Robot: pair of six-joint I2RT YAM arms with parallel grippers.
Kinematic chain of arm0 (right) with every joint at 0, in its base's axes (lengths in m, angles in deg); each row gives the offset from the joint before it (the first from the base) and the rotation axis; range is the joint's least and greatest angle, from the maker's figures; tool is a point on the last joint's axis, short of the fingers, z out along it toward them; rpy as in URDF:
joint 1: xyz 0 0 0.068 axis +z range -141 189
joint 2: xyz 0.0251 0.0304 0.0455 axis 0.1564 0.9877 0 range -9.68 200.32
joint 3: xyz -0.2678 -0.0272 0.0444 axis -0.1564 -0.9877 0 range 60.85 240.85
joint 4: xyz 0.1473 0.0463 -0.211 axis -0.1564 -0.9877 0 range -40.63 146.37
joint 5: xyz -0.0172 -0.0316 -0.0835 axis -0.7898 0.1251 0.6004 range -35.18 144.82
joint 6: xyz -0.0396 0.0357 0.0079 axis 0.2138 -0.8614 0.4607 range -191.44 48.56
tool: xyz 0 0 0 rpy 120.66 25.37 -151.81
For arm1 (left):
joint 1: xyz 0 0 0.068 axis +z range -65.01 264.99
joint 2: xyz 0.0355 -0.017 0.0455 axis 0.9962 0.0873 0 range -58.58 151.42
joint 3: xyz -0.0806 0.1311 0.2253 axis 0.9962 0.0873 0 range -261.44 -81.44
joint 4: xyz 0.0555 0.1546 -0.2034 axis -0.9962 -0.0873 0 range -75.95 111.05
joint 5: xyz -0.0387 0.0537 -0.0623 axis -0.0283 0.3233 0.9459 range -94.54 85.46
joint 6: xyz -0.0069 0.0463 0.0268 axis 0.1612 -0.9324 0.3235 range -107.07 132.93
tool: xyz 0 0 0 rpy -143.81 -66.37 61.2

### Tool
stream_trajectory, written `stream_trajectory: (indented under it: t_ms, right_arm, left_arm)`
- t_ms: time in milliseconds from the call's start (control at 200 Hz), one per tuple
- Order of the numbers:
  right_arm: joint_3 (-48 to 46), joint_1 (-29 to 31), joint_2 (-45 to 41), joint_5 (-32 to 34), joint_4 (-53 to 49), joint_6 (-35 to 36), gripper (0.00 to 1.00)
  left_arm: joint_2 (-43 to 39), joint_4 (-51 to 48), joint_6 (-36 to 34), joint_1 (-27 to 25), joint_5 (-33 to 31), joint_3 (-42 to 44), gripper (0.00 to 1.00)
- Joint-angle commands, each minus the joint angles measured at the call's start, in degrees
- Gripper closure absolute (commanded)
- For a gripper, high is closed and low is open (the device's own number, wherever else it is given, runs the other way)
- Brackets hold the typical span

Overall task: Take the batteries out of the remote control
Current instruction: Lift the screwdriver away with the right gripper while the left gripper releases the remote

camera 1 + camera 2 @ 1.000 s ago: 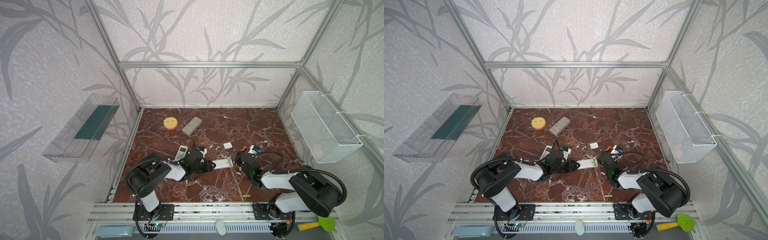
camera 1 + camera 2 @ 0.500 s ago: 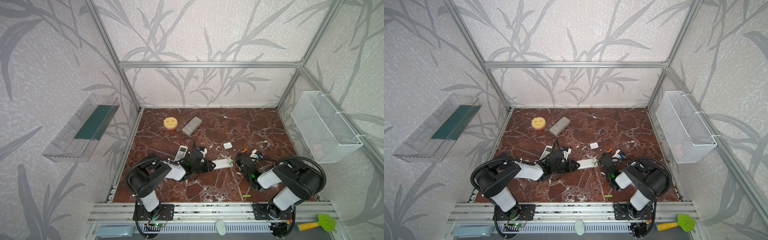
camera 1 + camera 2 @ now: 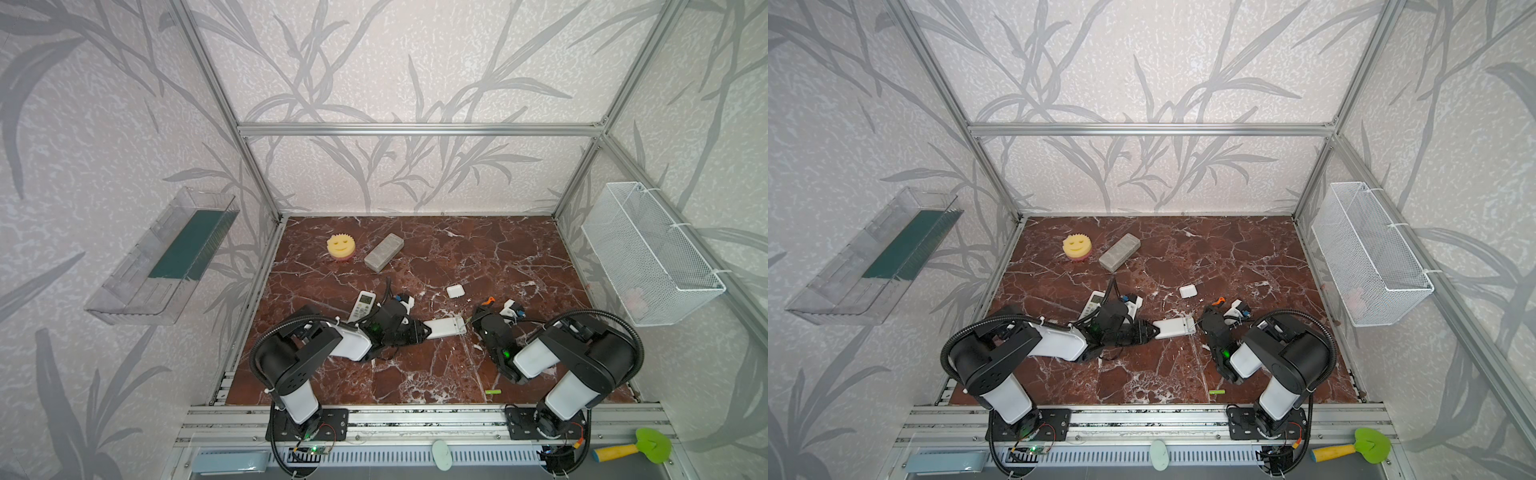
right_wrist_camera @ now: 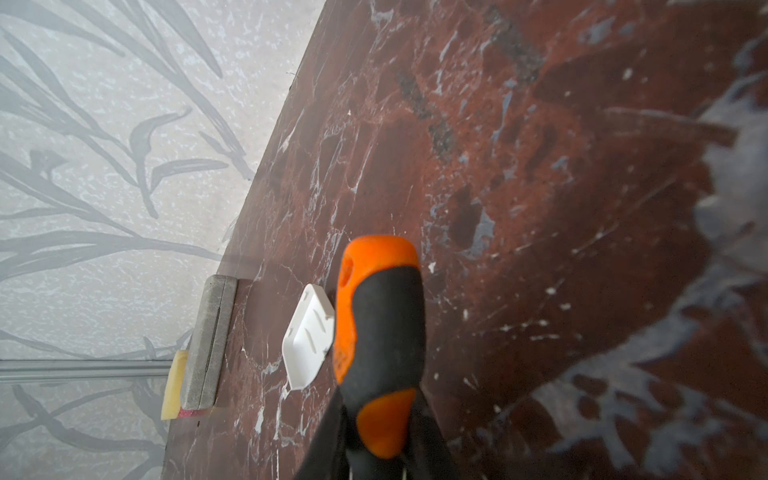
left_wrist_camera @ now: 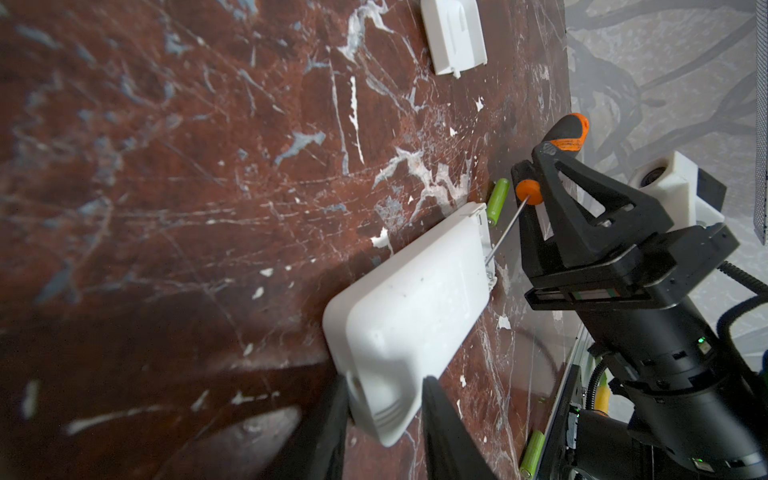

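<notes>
Left wrist view: the left pincer [image 5: 384, 401] grips the rounded end of the smooth white plastic remote [image 5: 411, 307] lying on the veined red-brown marble worktop [image 5: 166, 166]; the right pincer [image 5: 538, 166], arm folded low, clamps an orange-black screwdriver [image 4: 380, 324], thin steel shaft touching the remote's open end; one lime-green cylindrical battery [image 5: 497, 202] lies just beside that end; a second battery [image 3: 493, 391] lies near the front edge; the right elbow has swung inward since a second ago.
</notes>
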Motion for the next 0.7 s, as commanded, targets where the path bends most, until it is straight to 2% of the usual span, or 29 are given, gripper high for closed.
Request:
stream_trajectory:
  t_ms: [0,100,245,350,560,695]
  right_arm:
    - [1.85,0.42,-3.42,-2.26,-4.42,6.16,1.0]
    - [4.42,0.4,-8.92,-3.09,-10.95,12.63,1.0]
    - [10.71,0.4,-17.96,-3.27,-27.0,23.86,1.0]
    - [14.9,0.41,-21.08,-2.59,-34.89,30.51,1.0]
    - [16.29,-0.43,-23.99,-3.66,-40.8,34.05,1.0]
    - [18.18,-2.08,-25.78,-8.3,-46.51,36.19,1.0]
  left_arm:
    - [3.0,-12.4,0.22,-0.73,0.57,1.54,0.65]
    - [1.96,-13.2,-0.53,-0.34,0.06,1.3,0.64]
    - [-0.72,-16.09,-2.45,0.54,-0.66,0.13,0.62]
    - [-2.65,-18.73,-4.25,1.37,-1.21,-1.1,0.61]
    - [-5.39,-23.6,-7.87,3.08,-1.77,-3.1,0.58]
    - [-9.25,-30.25,-12.9,4.61,-3.53,-5.71,0.57]
